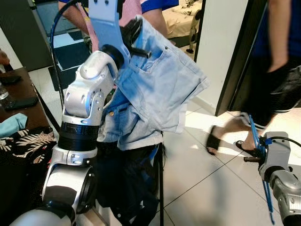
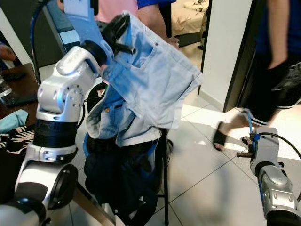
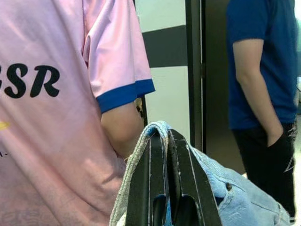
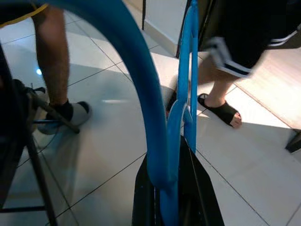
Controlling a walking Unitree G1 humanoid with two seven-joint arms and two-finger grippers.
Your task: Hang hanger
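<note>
We hold pale blue denim shorts (image 1: pixel 160 89) raised high, our left gripper (image 3: pixel 165 141) fingers pinched on the fabric; our right gripper (image 4: pixel 181 155), low, clamps the blue plastic hanger (image 4: pixel 188 70).

The left arm (image 1: pixel 87 101) is glossy silver, with rounded shells, black ring joints and a pale blue wrist bracket (image 1: pixel 107 21). A black cable (image 2: pixel 284 141) loops over the silver right arm (image 2: pixel 272 181). Each tool (image 3: pixel 168 183) has flat black fingers (faintly grooved).
</note>
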